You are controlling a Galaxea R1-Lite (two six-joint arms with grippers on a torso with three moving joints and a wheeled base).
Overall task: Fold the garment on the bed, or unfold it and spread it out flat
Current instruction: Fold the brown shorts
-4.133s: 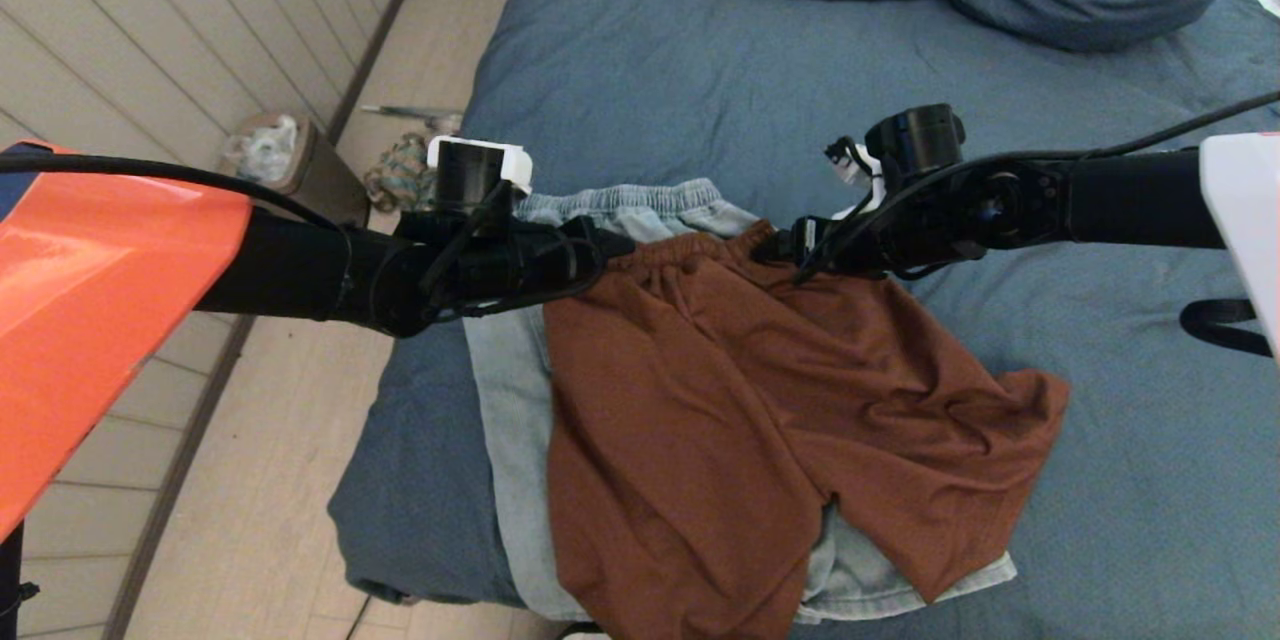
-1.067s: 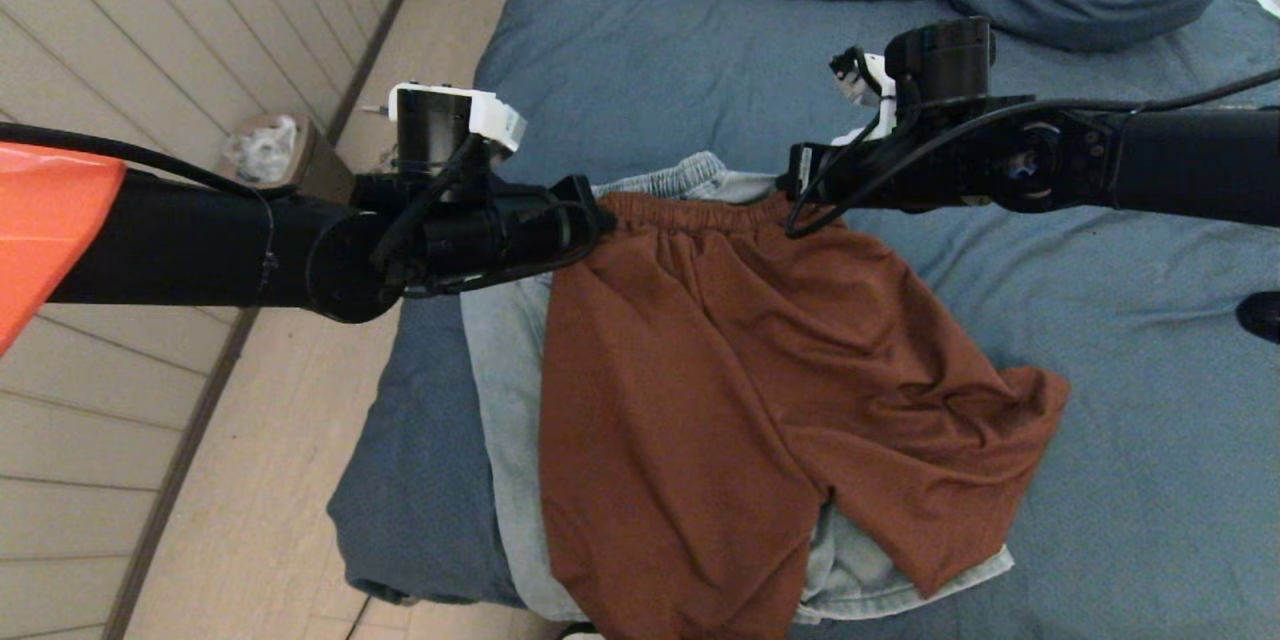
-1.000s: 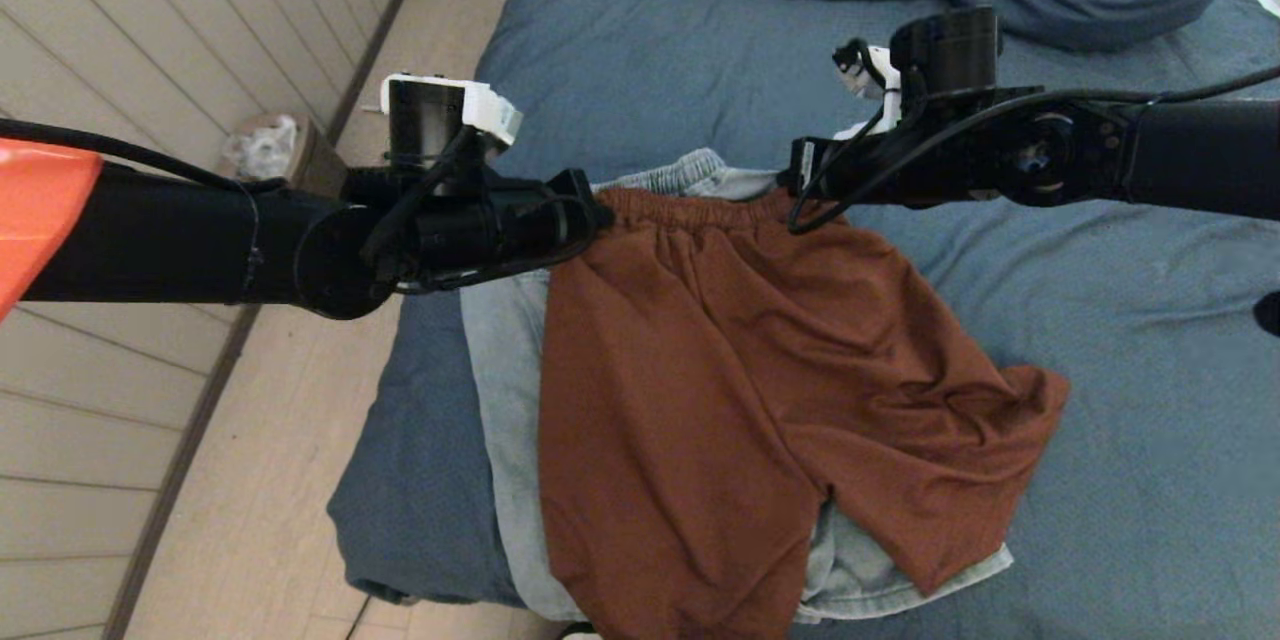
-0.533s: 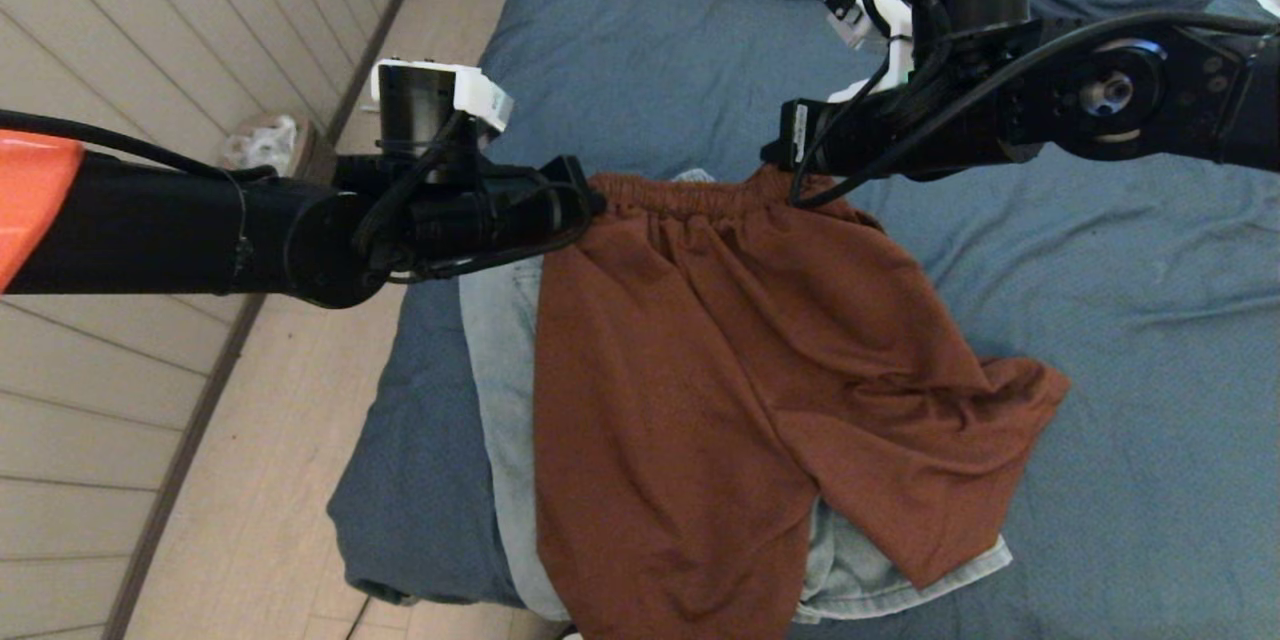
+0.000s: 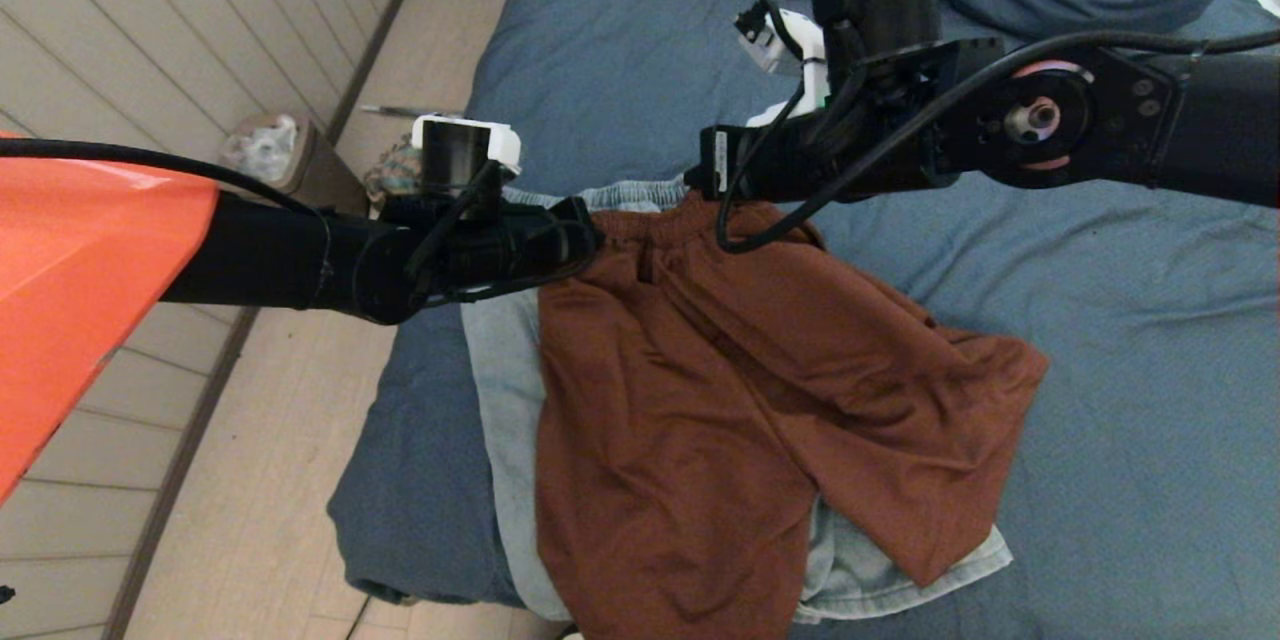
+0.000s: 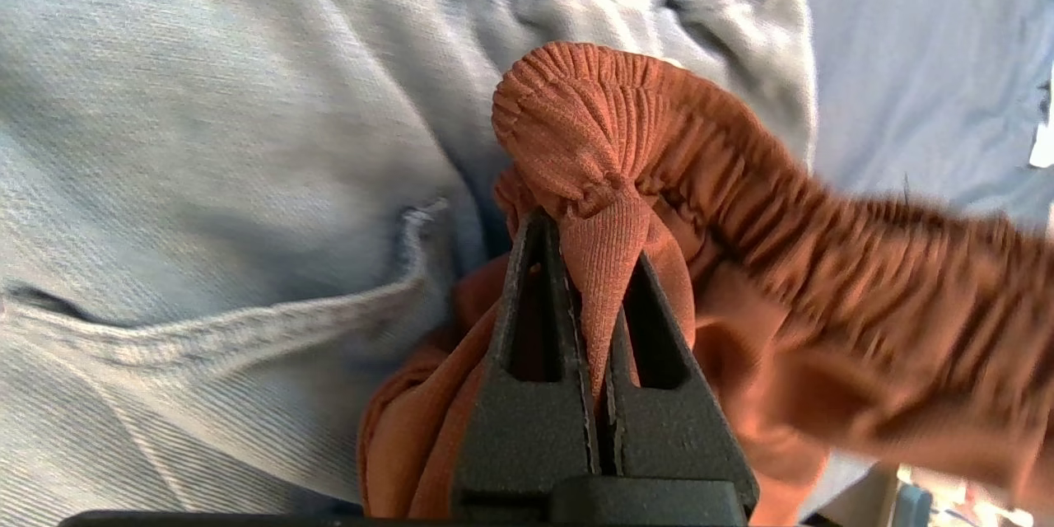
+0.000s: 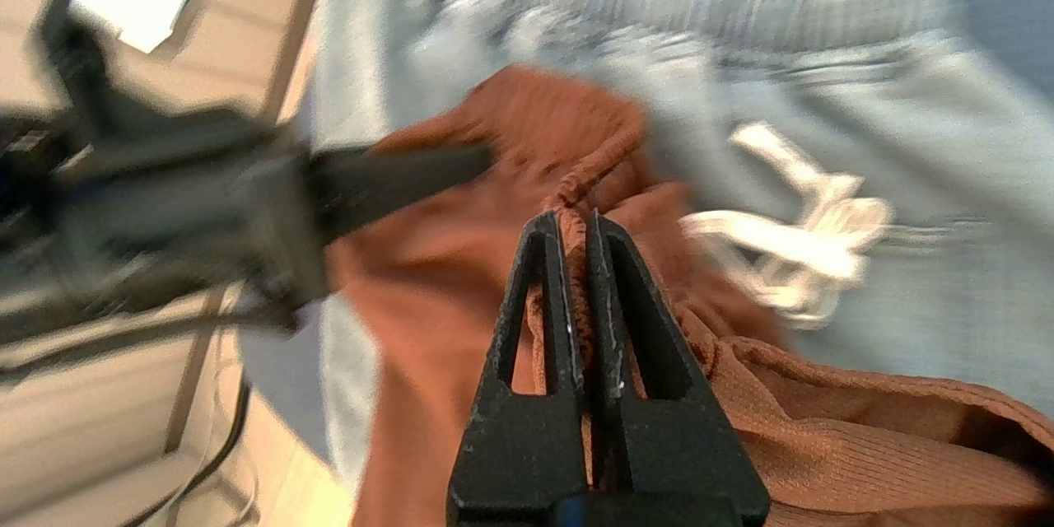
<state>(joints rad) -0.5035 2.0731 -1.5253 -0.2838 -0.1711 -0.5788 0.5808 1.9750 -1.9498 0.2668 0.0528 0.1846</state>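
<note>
Rust-brown shorts (image 5: pixel 740 400) lie over light-blue denim shorts (image 5: pixel 505 420) near the foot corner of the bed (image 5: pixel 1130 440), their legs spread but rumpled. The left gripper (image 6: pixel 594 263) and the right gripper (image 7: pixel 574 235) are each clamped on the elastic waistband, its two ends brought close together. The lengthwise fold looks barely begun; laying one half over the other and smoothing remain.

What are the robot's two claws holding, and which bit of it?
Both hold the rust-brown shorts by the elastic waistband: left gripper at one end, right gripper further along it.
</note>
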